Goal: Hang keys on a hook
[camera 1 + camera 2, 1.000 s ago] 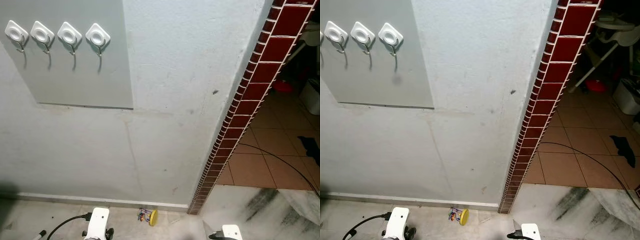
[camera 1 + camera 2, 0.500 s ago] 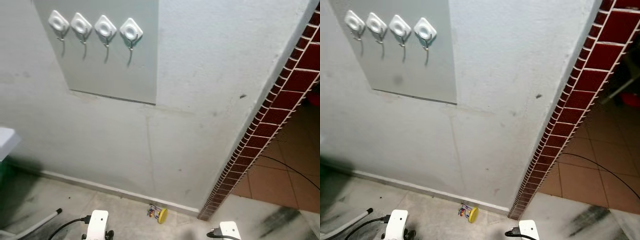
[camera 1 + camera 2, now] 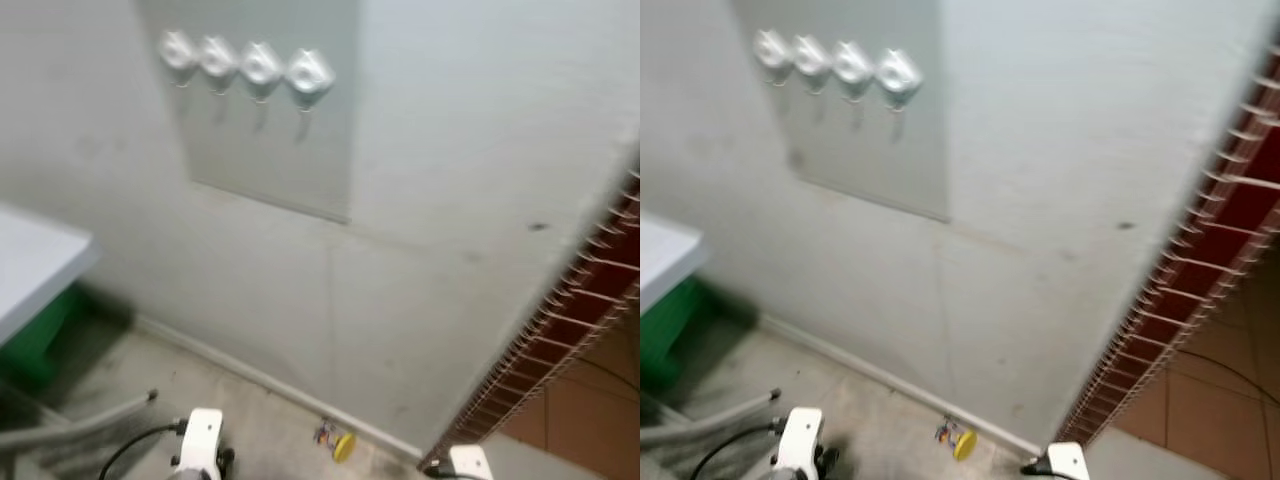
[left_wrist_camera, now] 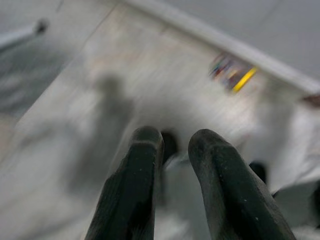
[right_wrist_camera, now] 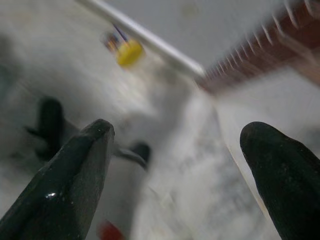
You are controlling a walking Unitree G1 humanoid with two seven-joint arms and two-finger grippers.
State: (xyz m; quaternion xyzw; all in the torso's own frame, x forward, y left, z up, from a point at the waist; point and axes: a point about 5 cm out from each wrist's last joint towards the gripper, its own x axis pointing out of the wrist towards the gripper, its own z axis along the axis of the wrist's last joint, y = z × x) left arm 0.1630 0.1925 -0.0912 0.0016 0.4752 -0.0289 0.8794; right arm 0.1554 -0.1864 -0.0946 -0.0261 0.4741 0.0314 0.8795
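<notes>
Keys not picked up, 0 hooks used.
Small tub of colourful bits with round yellow lid [image 3: 338, 441] lies on the floor at the wall's foot; 4 white diamond-shaped wall hooks [image 3: 245, 62] all bare. Left tool [image 4: 170, 150] fingers nearly together, right tool [image 5: 175, 145] wide apart, both empty. Pickup and hanging remain.

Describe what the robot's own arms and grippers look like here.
Each gripper has two long, rounded black fingers: the left gripper and the right gripper. In the head views, the left arm and right arm end in white housings, each with a black cable attached.
</notes>
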